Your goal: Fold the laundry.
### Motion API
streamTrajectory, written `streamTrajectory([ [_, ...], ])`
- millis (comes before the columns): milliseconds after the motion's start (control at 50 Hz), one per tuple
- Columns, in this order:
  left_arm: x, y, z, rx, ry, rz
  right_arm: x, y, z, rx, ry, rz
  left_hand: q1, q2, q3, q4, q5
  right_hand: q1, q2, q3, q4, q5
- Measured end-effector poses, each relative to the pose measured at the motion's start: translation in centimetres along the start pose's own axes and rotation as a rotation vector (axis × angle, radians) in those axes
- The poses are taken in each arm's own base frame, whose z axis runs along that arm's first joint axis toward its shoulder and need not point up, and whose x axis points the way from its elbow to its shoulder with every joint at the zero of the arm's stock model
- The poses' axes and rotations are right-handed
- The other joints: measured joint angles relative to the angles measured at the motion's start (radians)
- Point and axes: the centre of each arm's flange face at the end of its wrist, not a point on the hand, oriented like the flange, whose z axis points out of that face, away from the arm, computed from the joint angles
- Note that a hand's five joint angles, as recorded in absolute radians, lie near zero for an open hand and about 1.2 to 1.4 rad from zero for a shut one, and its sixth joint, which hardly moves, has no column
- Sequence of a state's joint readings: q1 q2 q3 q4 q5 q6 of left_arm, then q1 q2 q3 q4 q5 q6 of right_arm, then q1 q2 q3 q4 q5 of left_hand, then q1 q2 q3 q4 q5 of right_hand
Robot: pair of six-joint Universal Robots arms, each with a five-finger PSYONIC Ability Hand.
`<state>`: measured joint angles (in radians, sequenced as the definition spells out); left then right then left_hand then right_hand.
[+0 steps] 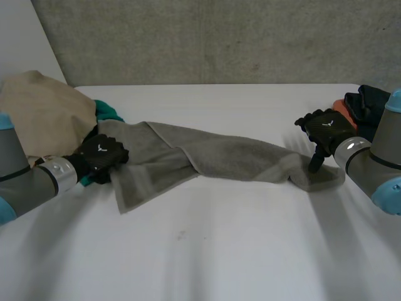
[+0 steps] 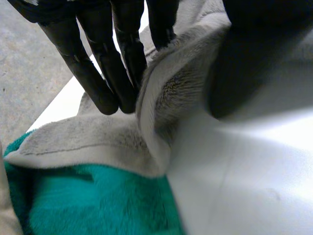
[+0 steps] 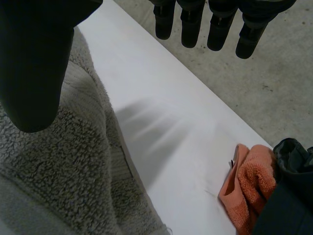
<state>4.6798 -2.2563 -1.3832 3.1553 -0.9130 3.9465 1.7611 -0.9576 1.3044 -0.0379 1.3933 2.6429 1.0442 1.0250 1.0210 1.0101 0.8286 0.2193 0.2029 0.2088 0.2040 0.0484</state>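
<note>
A grey towel (image 1: 213,157) lies stretched in a rumpled band across the white table (image 1: 219,251). My left hand (image 1: 100,155) is at its left end. In the left wrist view a raised ridge of the towel (image 2: 171,93) is pinched between the fingers (image 2: 105,63) and the thumb. My right hand (image 1: 324,128) hovers over the towel's right end, open, its thumb pointing down at the cloth. In the right wrist view the thumb (image 3: 34,63) stands just above the towel (image 3: 58,166), and the straight fingers (image 3: 210,24) reach out over bare table.
A beige cloth (image 1: 44,110) is heaped at the back left, with a teal cloth (image 1: 108,113) beside it and under the towel's left end (image 2: 98,200). An orange cloth (image 3: 249,186) and a dark garment (image 3: 288,200) lie by my right hand (image 1: 369,103).
</note>
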Motion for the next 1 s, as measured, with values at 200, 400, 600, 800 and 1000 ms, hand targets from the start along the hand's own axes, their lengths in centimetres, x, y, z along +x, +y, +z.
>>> streamTrajectory([
  [200, -2.5, -6.8, -1.8, 0.144, -0.073, -0.166, -0.2, -0.1, -0.1, -0.001, -0.003, -0.013, 0.095, 0.171, 0.164, 0.184, 0.174, 0.000, 0.000, 0.000, 0.000, 0.000],
  [400, -3.4, -15.9, -6.0, 0.338, -0.177, -0.397, 0.2, -1.8, -1.6, -0.007, 0.004, 0.003, 0.095, 0.172, 0.167, 0.188, 0.174, 0.000, 0.000, 0.000, 0.000, 0.000],
  [600, -1.7, -19.4, -7.6, 0.390, -0.189, -0.351, -3.1, -5.0, -4.9, -0.031, -0.130, 0.252, 0.095, 0.172, 0.167, 0.188, 0.174, 0.000, 0.000, 0.000, 0.000, 0.000],
  [800, 0.0, -22.0, -8.9, 0.442, -0.154, -0.311, -10.9, -6.5, -2.9, -0.005, -0.311, 0.588, 0.095, 0.173, 0.167, 0.188, 0.174, 0.175, 0.188, 0.186, 0.188, 0.178],
  [1000, -0.1, -22.7, -10.0, 0.450, -0.191, -0.314, -13.5, -6.5, 0.8, 0.028, -0.293, 0.653, 0.095, 0.173, 0.167, 0.188, 0.174, 0.875, 0.958, 0.944, 0.954, 0.916],
])
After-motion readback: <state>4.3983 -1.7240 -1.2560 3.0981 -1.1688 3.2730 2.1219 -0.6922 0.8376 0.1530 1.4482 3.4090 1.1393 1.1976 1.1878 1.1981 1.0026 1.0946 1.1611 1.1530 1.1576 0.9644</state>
